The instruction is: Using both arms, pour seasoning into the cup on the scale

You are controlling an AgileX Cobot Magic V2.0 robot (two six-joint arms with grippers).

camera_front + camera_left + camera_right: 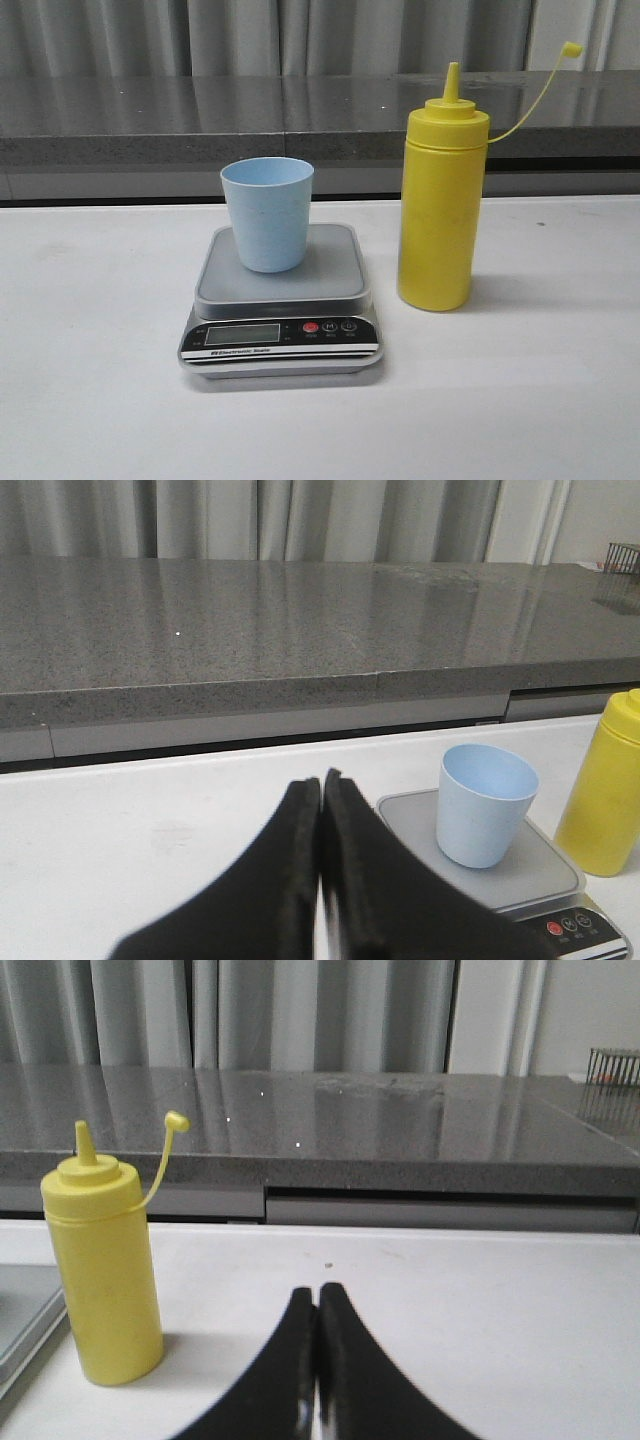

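A pale blue cup [267,213] stands upright on the grey platform of the scale [281,300] at the table's middle. The tall yellow seasoning bottle [440,205] stands upright just right of the scale, its small cap hanging off on its tether. In the left wrist view my left gripper [321,780] is shut and empty, on the near left of the cup [483,805], the scale [520,865] and the bottle [606,800]. In the right wrist view my right gripper [318,1295] is shut and empty, to the right of the bottle [103,1265]. Neither arm shows in the front view.
The white table [100,400] ends at a long grey stone ledge [200,120] with grey curtains behind it. A small wire rack [612,1068] stands on the ledge at the far right.
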